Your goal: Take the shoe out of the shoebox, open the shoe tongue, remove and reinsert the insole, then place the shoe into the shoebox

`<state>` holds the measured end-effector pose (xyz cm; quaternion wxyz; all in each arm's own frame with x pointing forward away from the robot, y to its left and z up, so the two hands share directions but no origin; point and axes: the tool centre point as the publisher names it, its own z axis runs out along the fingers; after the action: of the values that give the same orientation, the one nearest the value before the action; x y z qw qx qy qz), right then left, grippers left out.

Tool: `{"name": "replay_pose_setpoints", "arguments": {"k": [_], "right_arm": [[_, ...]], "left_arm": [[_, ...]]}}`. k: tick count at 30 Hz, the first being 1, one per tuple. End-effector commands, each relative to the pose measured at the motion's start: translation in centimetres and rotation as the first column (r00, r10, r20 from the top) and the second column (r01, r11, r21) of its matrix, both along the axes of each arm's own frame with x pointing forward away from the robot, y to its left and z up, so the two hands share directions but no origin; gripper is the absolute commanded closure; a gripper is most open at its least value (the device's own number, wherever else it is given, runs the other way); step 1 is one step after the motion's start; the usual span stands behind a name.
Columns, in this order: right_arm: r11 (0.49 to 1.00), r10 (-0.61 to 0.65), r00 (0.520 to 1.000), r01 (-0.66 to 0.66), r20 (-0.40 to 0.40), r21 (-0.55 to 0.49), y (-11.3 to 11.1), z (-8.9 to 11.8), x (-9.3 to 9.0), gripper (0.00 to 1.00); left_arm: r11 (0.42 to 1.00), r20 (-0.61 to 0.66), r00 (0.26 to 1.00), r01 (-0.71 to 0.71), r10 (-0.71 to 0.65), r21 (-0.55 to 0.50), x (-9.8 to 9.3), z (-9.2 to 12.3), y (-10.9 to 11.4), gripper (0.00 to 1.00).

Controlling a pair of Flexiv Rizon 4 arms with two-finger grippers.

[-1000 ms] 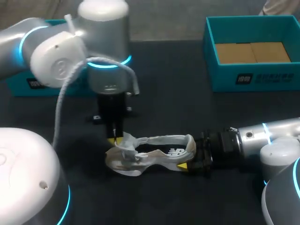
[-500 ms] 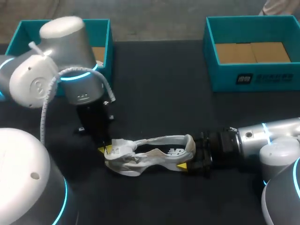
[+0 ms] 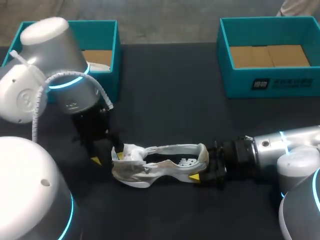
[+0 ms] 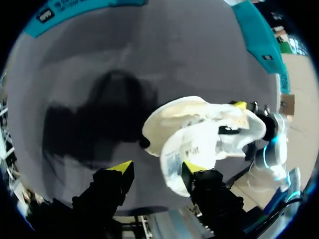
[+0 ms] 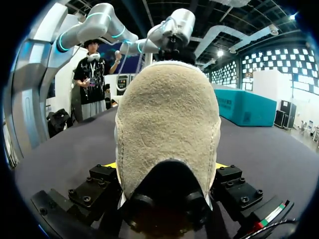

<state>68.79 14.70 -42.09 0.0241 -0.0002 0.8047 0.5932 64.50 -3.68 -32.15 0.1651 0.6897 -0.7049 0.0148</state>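
Grasping the shoe (image 3: 160, 165) is right end effector (image 3: 202, 165), left end effector (image 3: 105, 158) released; shoeboxes (image 3: 270, 85) (image 3: 95, 23) hold cardboard (image 3: 267, 55).

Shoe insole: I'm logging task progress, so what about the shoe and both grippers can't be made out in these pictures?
- Insole: head view, the shoe opening is dark and small; right wrist view shows only its heel.
- Right gripper fingertips: right wrist view, mostly hidden behind the heel.
- Left gripper: left wrist view, whether a finger touches the tongue is unclear.
- Left shoebox contents: head view, left arm partly covers them.
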Motion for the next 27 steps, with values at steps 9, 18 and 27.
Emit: {"name": "replay_pose_setpoints", "arguments": {"k": [9, 18, 27], "right_arm": [[1.0, 0.0, 1.0, 0.0, 0.0, -0.003, 0.1, -0.1, 0.0, 1.0], [1.0, 0.0, 1.0, 0.0, 0.0, -0.003, 0.1, -0.1, 0.0, 1.0], [1.0, 0.0, 1.0, 0.0, 0.0, -0.003, 0.1, -0.1, 0.0, 1.0]], "left_arm": [[0.983, 0.151, 0.976, 0.168, -0.156, -0.068, -0.8, 7.0, 0.1, 0.51], [0.876, 0.193, 0.87, 0.475, -0.453, -0.086, -0.9, 9.7, -1.1, 1.0], [0.65, 0.217, 0.649, 0.756, -0.729, -0.078, -1.3, 10.7, -2.9, 1.0]]}}
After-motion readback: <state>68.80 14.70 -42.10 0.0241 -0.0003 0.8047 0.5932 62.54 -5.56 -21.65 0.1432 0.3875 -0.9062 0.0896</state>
